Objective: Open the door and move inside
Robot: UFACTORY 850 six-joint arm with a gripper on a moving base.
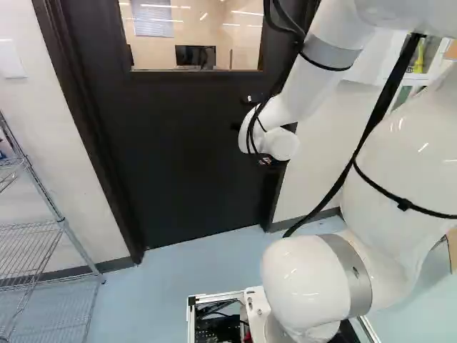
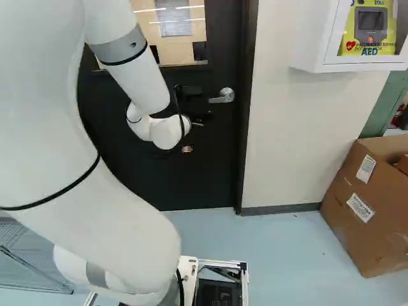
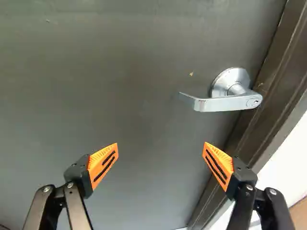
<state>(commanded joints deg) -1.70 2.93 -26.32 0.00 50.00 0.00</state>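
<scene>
Against the dark door, my gripper (image 2: 187,148) shows only in small part beyond the white wrist in the right base view. The black door (image 1: 178,153) stands closed in its frame, with a window in its upper half. Its silver lever handle (image 2: 222,95) sits near the frame, to the right of the wrist in that view. In the wrist view the gripper (image 3: 161,149) is open, its orange-padded fingers wide apart and nothing between them. The lever handle (image 3: 223,102) lies level, ahead of the fingers and off toward the door frame, untouched.
A wire shelf (image 1: 50,229) stands by the wall left of the door. Right of the door frame (image 2: 247,108) are a pale wall (image 2: 287,140), a white AED cabinet (image 2: 312,48) and a large cardboard box (image 2: 357,210). Blue floor (image 2: 280,242) lies before the door.
</scene>
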